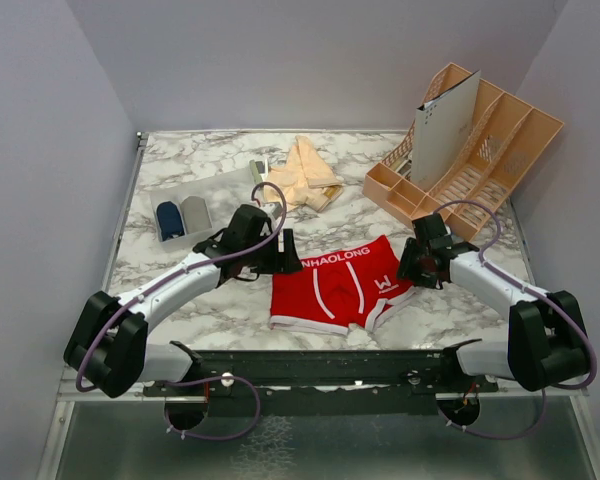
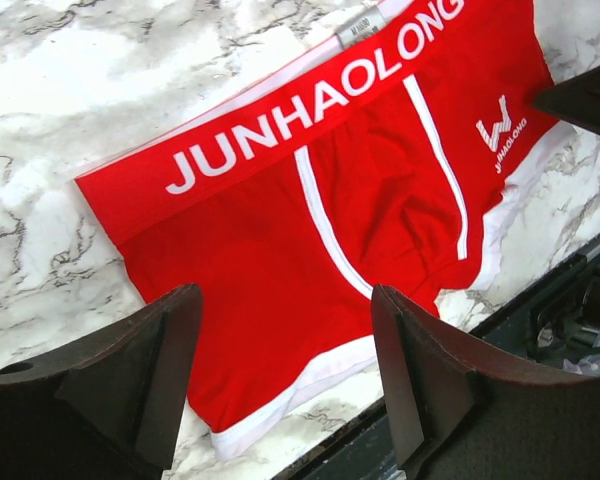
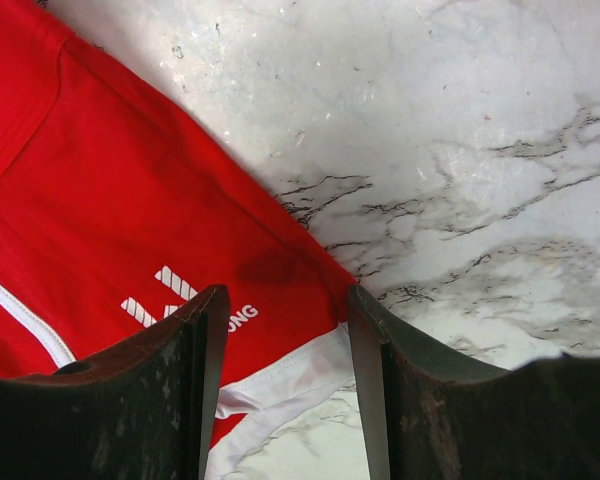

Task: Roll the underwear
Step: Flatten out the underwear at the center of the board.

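We see the red underwear [image 1: 335,290] lying flat and unrolled on the marble tabletop [image 1: 180,290], near the middle of its near edge. Its waistband faces the far side and bears white lettering. The left end effector [image 1: 285,252] hangs at the left end of that waistband. In its wrist view it [image 2: 280,300] is released, its fingers [image 2: 165,340] wide apart above the spread cloth and holding nothing. The right end effector [image 1: 412,262] sits at the garment's right leg. Its own view shows it [image 3: 287,300] released too, with the white-trimmed hem corner showing between the parted fingers [image 3: 195,350]; we cannot tell whether they touch the cloth. Peach-beige underwear [image 1: 305,180] lies in a loose heap at the far middle of the tabletop. To the left of the heap a grey tray [image 1: 205,190] holds two rolled bundles [image 1: 182,216], one dark blue and one grey. A tan rack [image 1: 480,150] tilts at the far right, with a white card [image 1: 443,135] standing in it.
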Robot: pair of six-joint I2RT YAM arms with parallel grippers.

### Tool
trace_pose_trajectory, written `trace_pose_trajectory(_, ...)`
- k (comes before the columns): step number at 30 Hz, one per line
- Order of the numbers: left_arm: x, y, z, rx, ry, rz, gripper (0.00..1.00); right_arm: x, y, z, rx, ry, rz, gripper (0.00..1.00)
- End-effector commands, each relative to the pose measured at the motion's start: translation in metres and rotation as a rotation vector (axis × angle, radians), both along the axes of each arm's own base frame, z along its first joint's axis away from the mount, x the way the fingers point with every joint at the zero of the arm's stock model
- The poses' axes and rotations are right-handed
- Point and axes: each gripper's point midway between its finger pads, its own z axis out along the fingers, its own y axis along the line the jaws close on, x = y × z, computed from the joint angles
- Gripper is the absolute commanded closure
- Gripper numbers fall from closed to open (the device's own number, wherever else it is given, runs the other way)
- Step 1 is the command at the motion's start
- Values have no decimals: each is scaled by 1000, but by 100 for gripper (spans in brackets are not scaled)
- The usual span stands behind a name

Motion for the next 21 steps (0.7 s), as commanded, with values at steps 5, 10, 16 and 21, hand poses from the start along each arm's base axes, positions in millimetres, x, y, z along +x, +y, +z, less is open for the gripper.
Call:
trace_pose_trajectory(5, -6, -22, 18, -5, -20, -102, 27, 5, -8, 9, -41, -25, -8, 46)
trace_pose_trajectory(10, -15, -39, -6, -54, 37, -138, 29, 1, -10, -1, -50, 7, -34, 46)
trace_pose_trajectory(16, -20, -39, -53, 5, 118, -108, 32, -5, -2, -8, -1, 29, -11, 46)
trace_pose_trajectory(21, -11, 2, -93, 231, 138, 42, 36, -10, 6, -5, 47, 28, 11, 45)
